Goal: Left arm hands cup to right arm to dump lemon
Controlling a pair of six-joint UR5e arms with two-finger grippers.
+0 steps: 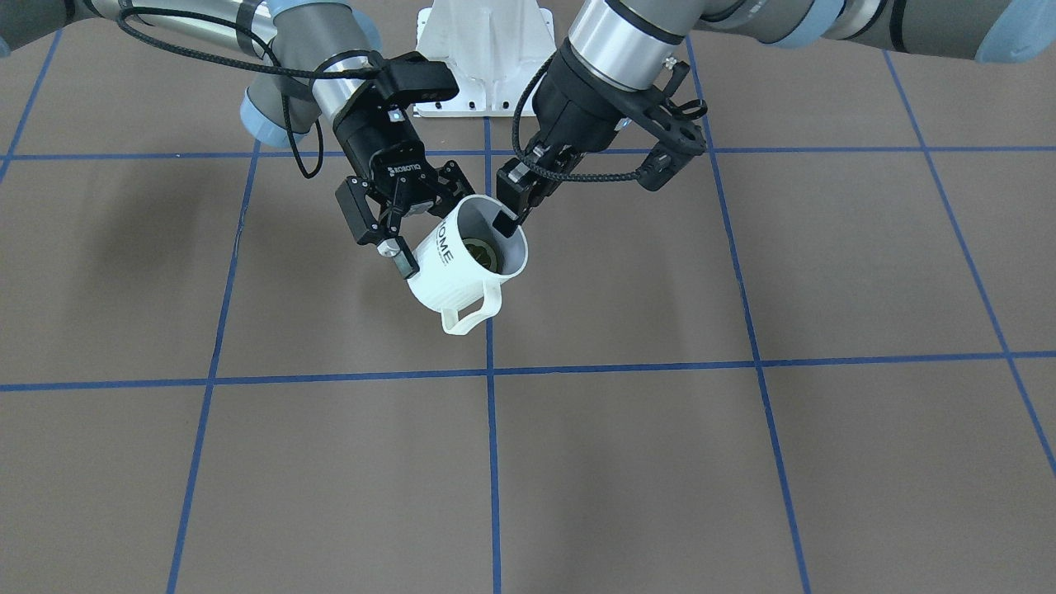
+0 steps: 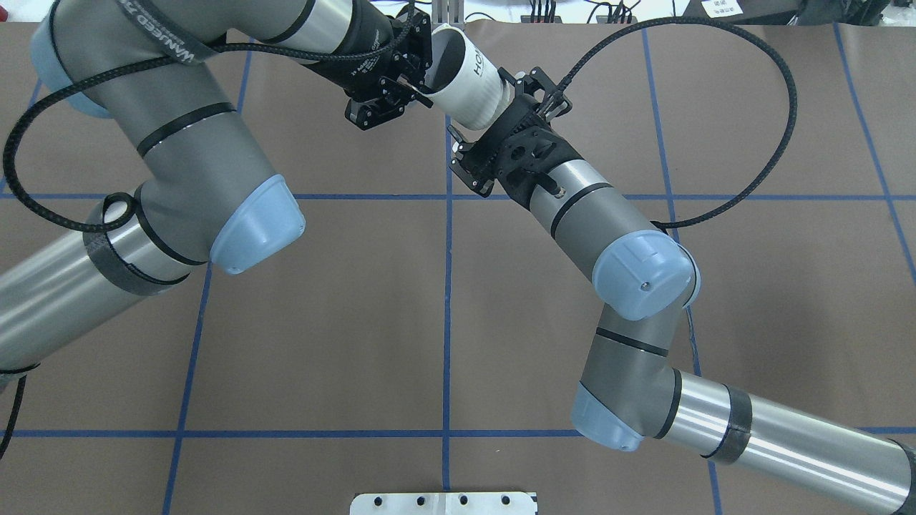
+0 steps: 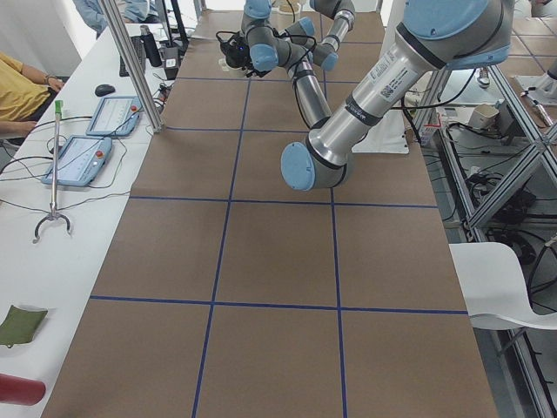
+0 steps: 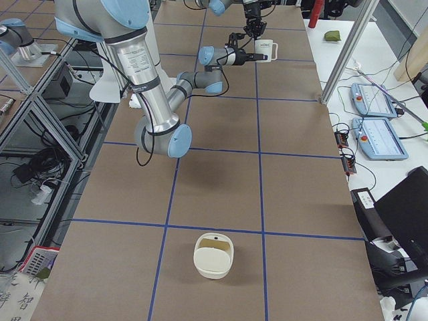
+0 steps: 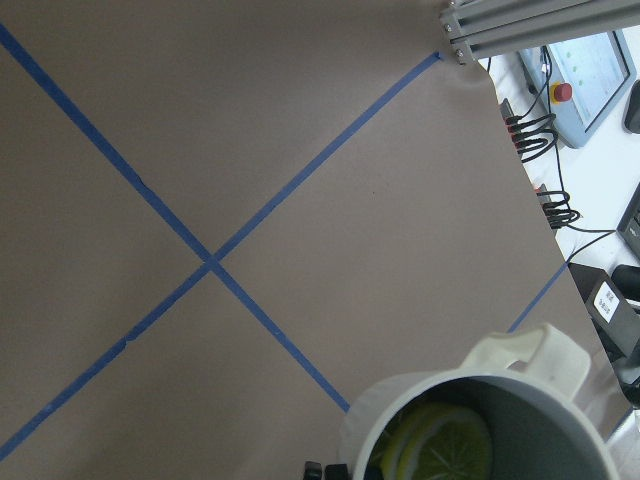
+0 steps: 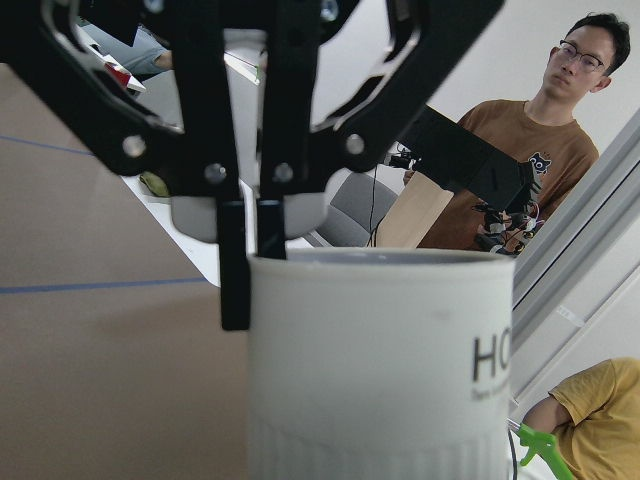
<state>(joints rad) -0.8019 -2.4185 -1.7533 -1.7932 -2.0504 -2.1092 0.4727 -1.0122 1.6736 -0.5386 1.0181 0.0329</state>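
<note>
Two pincers at cup (image 1: 445, 264), mid-air, far centre: left pincer (image 1: 507, 219) nipped on rim, one finger inside; right pincer (image 1: 429, 223) spread astride body, hold unclear; lemon (image 5: 440, 448) inside. Risk of drop or early spill if freed before firm clamp.

2 ext cams, front/overhead, face opposite ways, share cup (image 1: 450, 276).

You see the left arm (image 2: 179, 143) and right arm (image 2: 572, 207) silver-grey, with light-blue joint caps (image 2: 257, 222), braided black cables (image 2: 793, 93), and the black right gripper (image 1: 429, 224) lettered ROBOTIQ.
</note>
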